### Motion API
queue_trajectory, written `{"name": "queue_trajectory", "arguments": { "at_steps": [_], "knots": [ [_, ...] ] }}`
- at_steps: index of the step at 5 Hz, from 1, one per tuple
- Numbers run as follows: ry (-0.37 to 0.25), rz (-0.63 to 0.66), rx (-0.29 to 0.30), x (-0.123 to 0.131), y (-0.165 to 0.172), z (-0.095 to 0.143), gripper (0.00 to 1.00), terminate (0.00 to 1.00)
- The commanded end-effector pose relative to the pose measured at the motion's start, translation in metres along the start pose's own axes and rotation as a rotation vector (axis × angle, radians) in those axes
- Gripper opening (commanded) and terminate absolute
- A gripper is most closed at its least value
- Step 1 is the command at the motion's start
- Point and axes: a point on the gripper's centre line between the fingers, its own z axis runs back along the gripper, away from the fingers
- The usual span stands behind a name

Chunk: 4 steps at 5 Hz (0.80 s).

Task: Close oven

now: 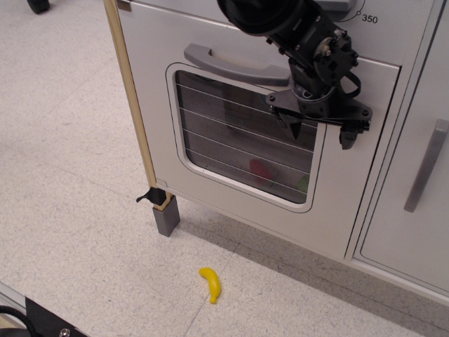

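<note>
Single view only, set high and fairly near, angled down and rightward across the oven [245, 147] front. Took in the floor [70, 140] at left and near, the banana [210, 283] low in frame, the arm [295, 28] entering from the top.

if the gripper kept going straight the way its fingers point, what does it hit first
Most likely the oven door: the open gripper sits right at its upper right corner, fingers angled down and toward the panel. Depth is unclear; a steeper path would reach the floor instead.
</note>
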Motion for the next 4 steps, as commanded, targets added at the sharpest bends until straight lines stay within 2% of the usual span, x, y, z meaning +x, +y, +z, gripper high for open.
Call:
{"name": "queue_trajectory", "arguments": {
  "at_steps": [1,2,3,4],
  "knots": [
    [-0.054,0.001,-0.033,0.02,-0.009,0.012,1.0,0.0],
    [0.004,-0.003,-0.051,0.01,0.0,0.029,1.0,0.0],
    [0.047,0.0,-0.041,0.002,0.01,0.044,1.0,0.0],
    [0.047,0.0,-0.041,0.002,0.01,0.044,1.0,0.0]
  ]
}}
